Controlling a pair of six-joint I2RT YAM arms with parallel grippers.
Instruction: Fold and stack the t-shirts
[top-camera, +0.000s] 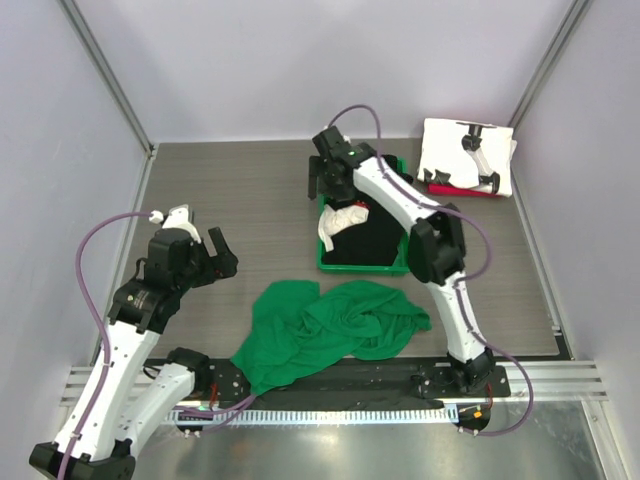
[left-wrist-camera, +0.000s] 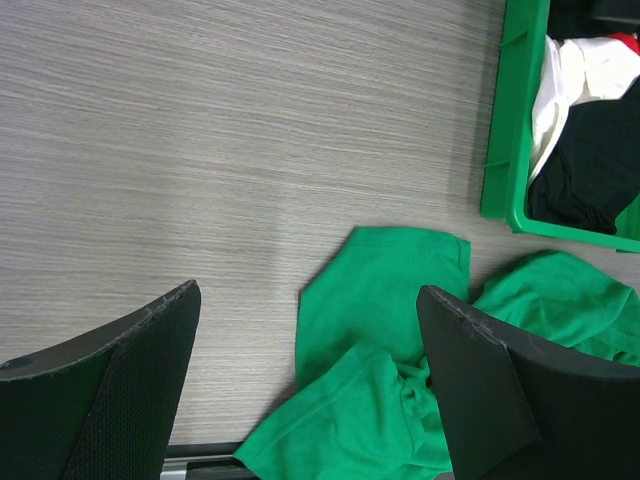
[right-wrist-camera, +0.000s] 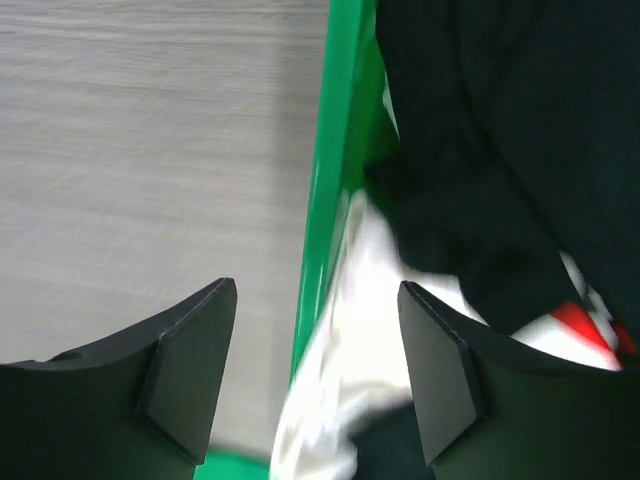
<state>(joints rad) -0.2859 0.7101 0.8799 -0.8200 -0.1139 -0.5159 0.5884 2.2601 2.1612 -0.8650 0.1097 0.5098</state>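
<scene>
A bright green t-shirt (top-camera: 330, 325) lies crumpled on the table near the front edge; it also shows in the left wrist view (left-wrist-camera: 380, 300). My left gripper (top-camera: 215, 255) is open and empty, up and to the left of it (left-wrist-camera: 308, 292). A green plastic bin (top-camera: 360, 268) holds a black t-shirt (top-camera: 368, 240) and a bunched white one (top-camera: 340, 220). My right gripper (top-camera: 325, 190) hovers open over the bin's left rim (right-wrist-camera: 335, 150), with the white cloth (right-wrist-camera: 370, 300) between its jaws (right-wrist-camera: 316, 288). A red bit (right-wrist-camera: 580, 320) shows beside the black t-shirt (right-wrist-camera: 500, 150).
A folded white t-shirt with black print (top-camera: 467, 155) lies at the back right with a red one (top-camera: 450, 188) showing under its near edge. Grey walls enclose the table. The bin's corner (left-wrist-camera: 500, 150) shows in the left wrist view.
</scene>
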